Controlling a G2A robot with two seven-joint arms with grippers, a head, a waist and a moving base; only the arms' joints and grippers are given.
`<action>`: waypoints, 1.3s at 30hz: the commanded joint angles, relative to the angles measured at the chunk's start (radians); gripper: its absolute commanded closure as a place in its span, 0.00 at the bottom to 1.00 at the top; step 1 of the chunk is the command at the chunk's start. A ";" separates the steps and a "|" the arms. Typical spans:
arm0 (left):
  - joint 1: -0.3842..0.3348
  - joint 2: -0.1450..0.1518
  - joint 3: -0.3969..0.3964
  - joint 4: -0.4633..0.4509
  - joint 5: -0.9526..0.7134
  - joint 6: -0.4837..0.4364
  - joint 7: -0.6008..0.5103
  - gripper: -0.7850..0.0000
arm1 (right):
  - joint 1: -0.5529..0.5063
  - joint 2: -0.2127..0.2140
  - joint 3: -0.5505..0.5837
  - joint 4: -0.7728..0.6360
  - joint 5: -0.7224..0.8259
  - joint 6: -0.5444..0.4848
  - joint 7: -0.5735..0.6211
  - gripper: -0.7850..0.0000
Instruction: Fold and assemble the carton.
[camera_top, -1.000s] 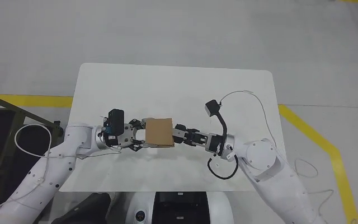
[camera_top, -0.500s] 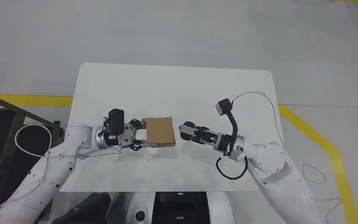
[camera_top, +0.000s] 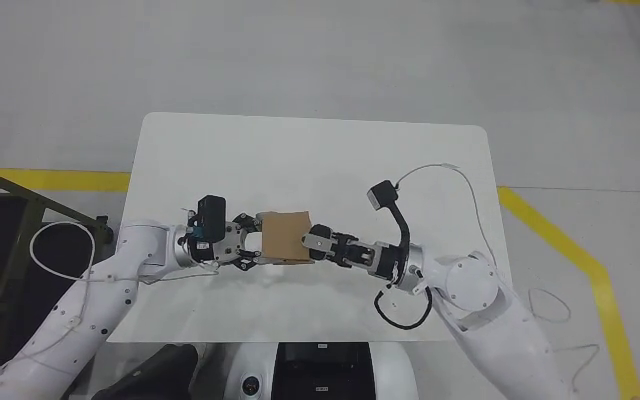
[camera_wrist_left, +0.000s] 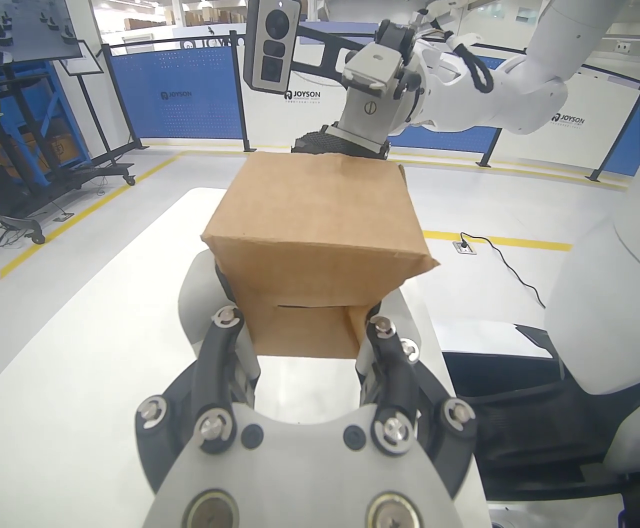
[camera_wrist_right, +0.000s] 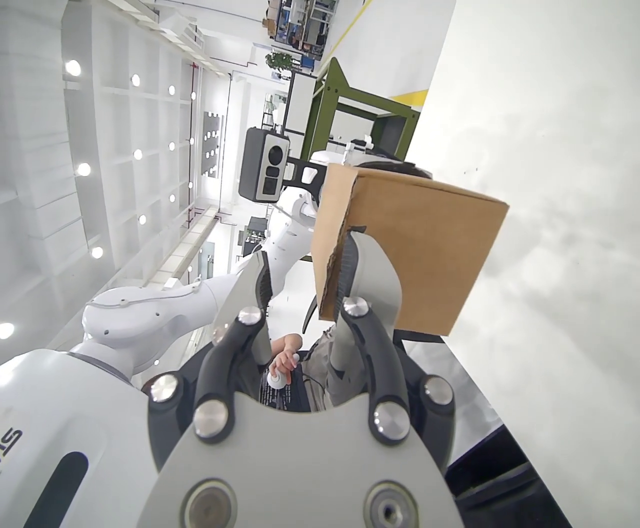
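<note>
You will find the carton (camera_top: 285, 237) held off the white surface (camera_top: 300, 150), between the two arms, with the left pincer (camera_top: 250, 243) clamped on the end facing it. The right pincer (camera_top: 316, 240) meets the opposite end with jaws apart, straddling the raw open edge, one finger (camera_wrist_right: 372, 280) flat against a side panel. A dark green frame (camera_top: 40, 200) stands off the surface's left side, well apart from the carton.

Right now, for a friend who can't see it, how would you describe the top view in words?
A brown cardboard carton is held over a white table between the robot's two grippers, seen from overhead. The left gripper clasps one end; the right gripper touches the opposite end.
</note>
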 joint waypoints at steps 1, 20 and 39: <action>-0.001 0.000 -0.001 0.002 -0.001 0.000 -0.001 0.62 | -0.009 0.002 0.011 -0.013 -0.010 -0.001 -0.013 0.60; -0.167 -0.062 0.155 0.152 -0.101 0.081 -0.218 0.62 | -0.228 0.033 0.190 -0.077 -0.203 -0.298 -0.182 0.00; -0.325 -0.168 0.384 0.357 0.148 0.254 -0.120 0.57 | -0.397 0.040 0.183 -0.081 -0.228 -0.524 -0.285 0.00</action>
